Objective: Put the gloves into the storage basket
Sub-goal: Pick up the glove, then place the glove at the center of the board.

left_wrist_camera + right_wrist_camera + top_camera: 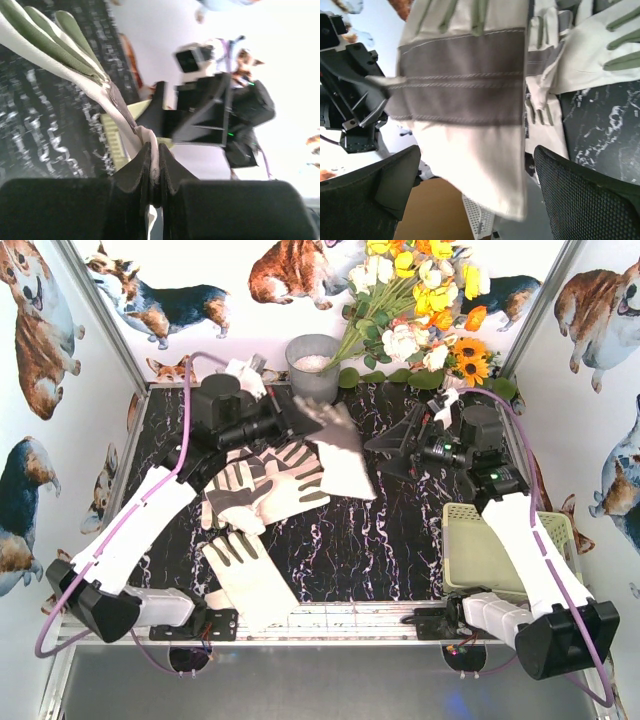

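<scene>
Nearest the arms' bases, the storage basket (470,555) sits at the right front of the black marble-patterned table (390,540), partly under the right arm, with no glove visible in the part that shows. At the left front, one glove (250,575) lies flat by itself, fingers pointing away from the arms. Just beyond it, a small pile of gloves (262,485) overlaps in the left middle of the table. Behind that pile, the left gripper (300,415) has its jaws pressed tight on a fold of fabric at the edge of a lifted glove (342,450), which hangs above the table centre, well apart from the basket. The right gripper (395,440) faces this glove from the right, its jaws spread wide and holding nothing. In the right wrist view the hanging cuff fills the gap between them, and whether either finger touches it cannot be told. At the back edge stand a grey bucket (313,365) and a bunch of flowers (420,300).
</scene>
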